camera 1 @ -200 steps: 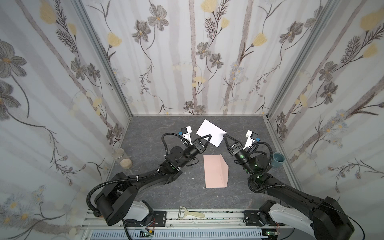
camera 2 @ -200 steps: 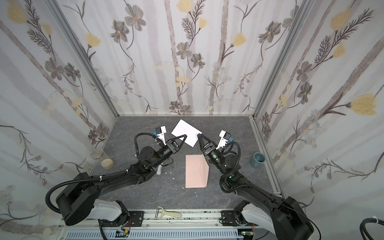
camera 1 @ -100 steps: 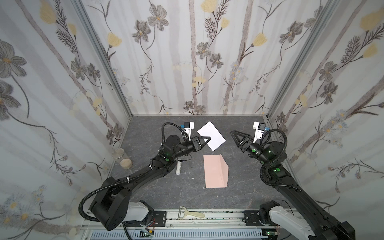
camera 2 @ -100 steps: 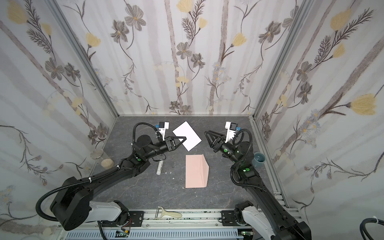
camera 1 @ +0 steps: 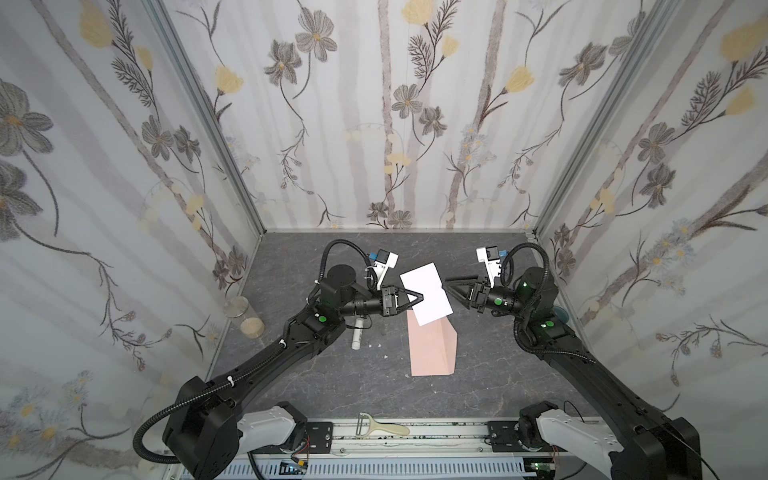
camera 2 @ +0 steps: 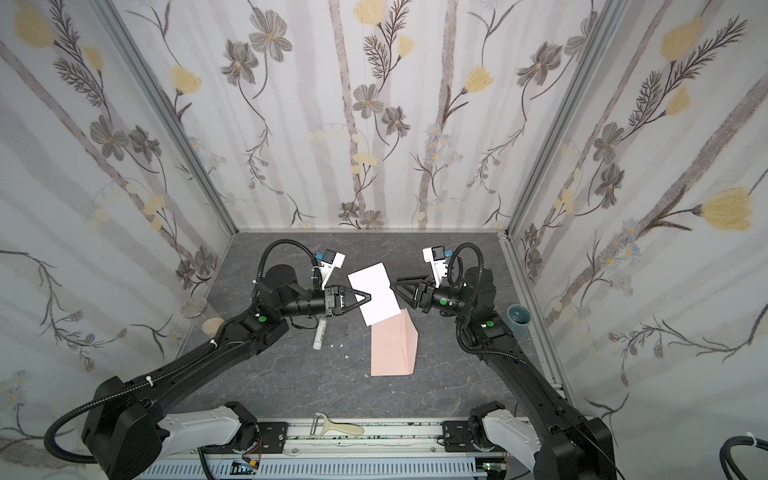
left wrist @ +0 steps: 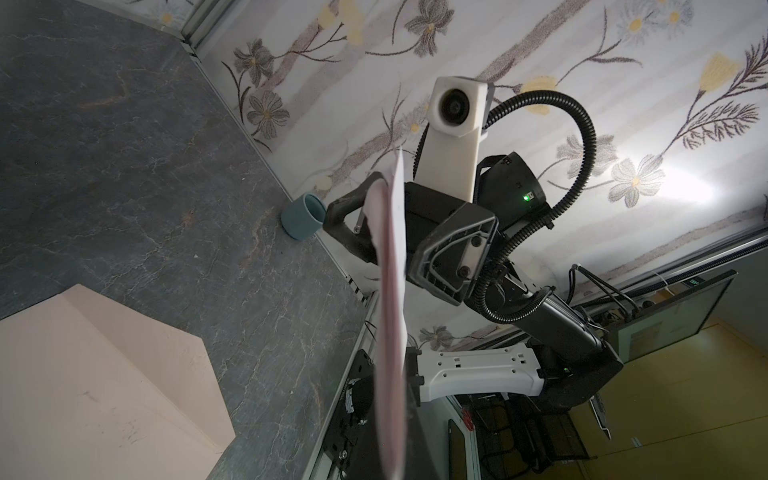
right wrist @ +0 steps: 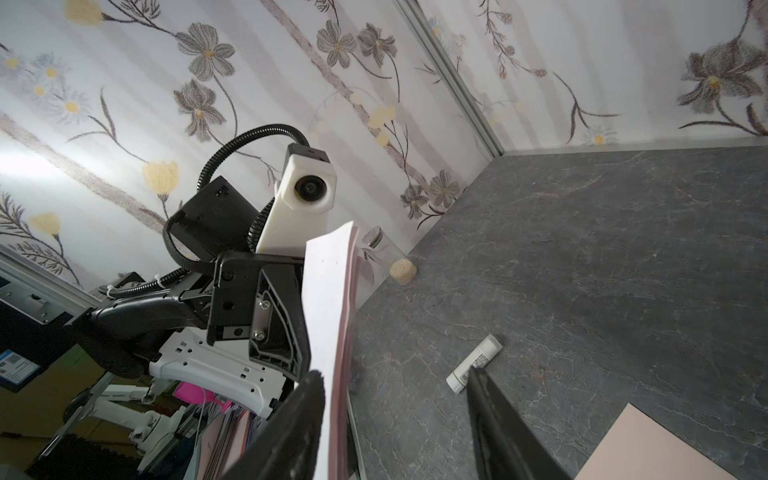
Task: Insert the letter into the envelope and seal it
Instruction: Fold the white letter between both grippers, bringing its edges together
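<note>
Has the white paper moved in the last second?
Yes. The letter has shifted toward the envelope; in a top view its near corner now overlaps the envelope's far end.

white letter (camera 1: 434,309), pale pink envelope (camera 1: 432,353), grey veined tabletop (camera 1: 353,386), grey-and-yellow floral walls (camera 1: 395,124), teal cup (camera 2: 519,319)

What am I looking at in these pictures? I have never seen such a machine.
These are two robot arms working over a grey table. Two pictures look down from two overhead cameras; two come from small cameras on the arms' wrists. The left gripper is shut on the letter, a white sheet held in the air. The right gripper is open beside the sheet's edge. On the table lie the pink envelope and a white glue stick.
</note>
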You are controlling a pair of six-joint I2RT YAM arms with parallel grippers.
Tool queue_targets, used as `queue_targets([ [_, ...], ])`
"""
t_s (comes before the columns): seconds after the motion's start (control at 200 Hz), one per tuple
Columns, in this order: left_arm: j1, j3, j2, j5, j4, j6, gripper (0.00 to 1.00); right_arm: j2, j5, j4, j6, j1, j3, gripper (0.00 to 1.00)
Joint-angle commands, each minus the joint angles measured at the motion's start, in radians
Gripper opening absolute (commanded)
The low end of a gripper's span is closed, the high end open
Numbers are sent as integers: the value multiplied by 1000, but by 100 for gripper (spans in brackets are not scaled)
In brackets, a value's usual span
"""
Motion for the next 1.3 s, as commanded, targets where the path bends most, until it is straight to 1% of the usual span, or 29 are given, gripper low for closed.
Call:
queue_targets([
  [0.0, 1, 30, -6, 40, -136, 97, 0, 15, -117, 28, 4, 2, 4, 58],
  [0.125, 3, 30, -1, 65, -143, 102, 0, 15, -165, 73, 28, 6, -13, 58],
  [0.295, 4, 33, 12, 65, -143, 107, 0, 16, -198, 83, 31, 12, -18, 58],
  [0.46, 3, 48, 15, 67, -143, 113, 0, 40, -218, 79, 29, 17, -22, 66],
  [0.645, 3, 54, 15, 64, -143, 113, 0, 63, -225, 92, 34, 25, -22, 65],
  [0.909, 3, 58, 37, 51, -140, 123, 0, 91, -250, 115, 46, 54, -7, 58],
  [1.114, 3, 59, 41, 50, -140, 129, 0, 100, -252, 121, 48, 63, 2, 38],
  [1.199, 3, 58, 40, 50, -140, 129, 0, 102, -253, 121, 48, 63, 5, 33],
  [1.294, 3, 52, 41, 49, -140, 132, 0, 107, -250, 119, 49, 65, 8, 36],
])
